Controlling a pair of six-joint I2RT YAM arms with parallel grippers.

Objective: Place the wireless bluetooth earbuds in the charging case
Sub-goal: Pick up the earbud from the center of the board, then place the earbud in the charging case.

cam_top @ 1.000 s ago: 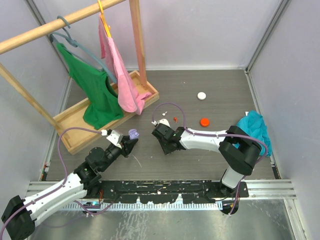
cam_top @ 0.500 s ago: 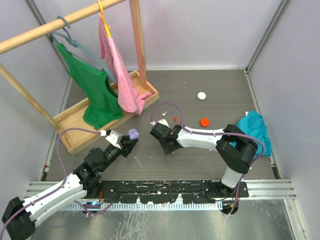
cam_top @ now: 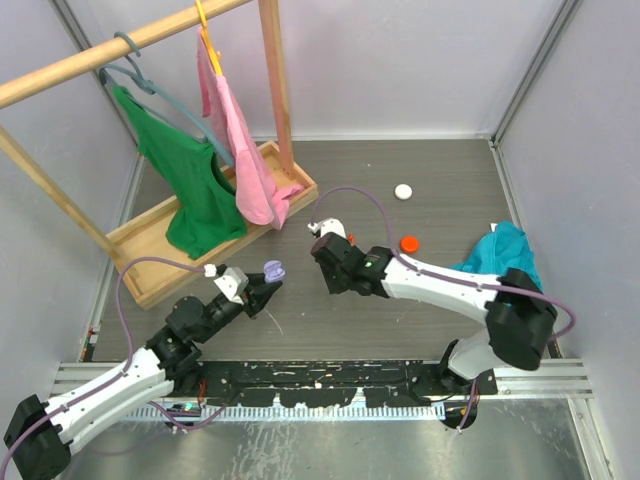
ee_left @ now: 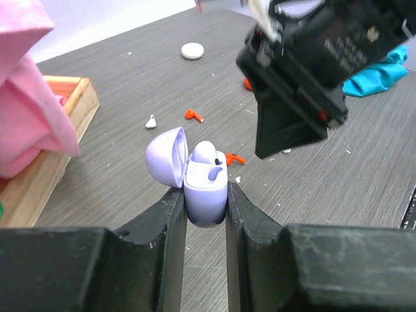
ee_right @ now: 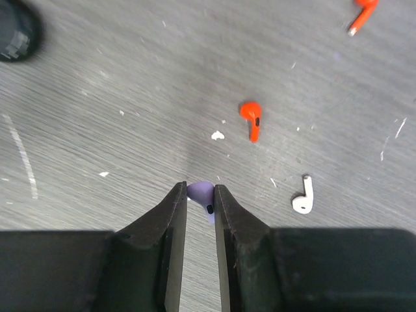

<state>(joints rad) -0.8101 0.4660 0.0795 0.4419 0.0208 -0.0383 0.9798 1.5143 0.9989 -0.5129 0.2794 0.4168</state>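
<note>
My left gripper [ee_left: 205,192] is shut on a lilac charging case [ee_left: 205,195] with its lid open; one lilac earbud [ee_left: 207,154] sits in it. The case also shows in the top view [cam_top: 272,269], held well above the table left of centre. My right gripper [ee_right: 200,190] is shut on a lilac earbud [ee_right: 204,195] and hovers over the table, just right of the case [cam_top: 338,280]. Loose on the table lie a red earbud [ee_right: 251,119], a white earbud [ee_right: 302,196] and another red earbud [ee_right: 359,12].
A white round case [cam_top: 403,191] and a red round case [cam_top: 409,243] lie on the table further back. A wooden rack base [cam_top: 150,262] with hanging green and pink clothes stands at the left. A teal cloth [cam_top: 505,255] lies at the right.
My right gripper has risen from the table with the lilac earbud and its arm has swung out to the right. My left gripper has shifted the case slightly right.
</note>
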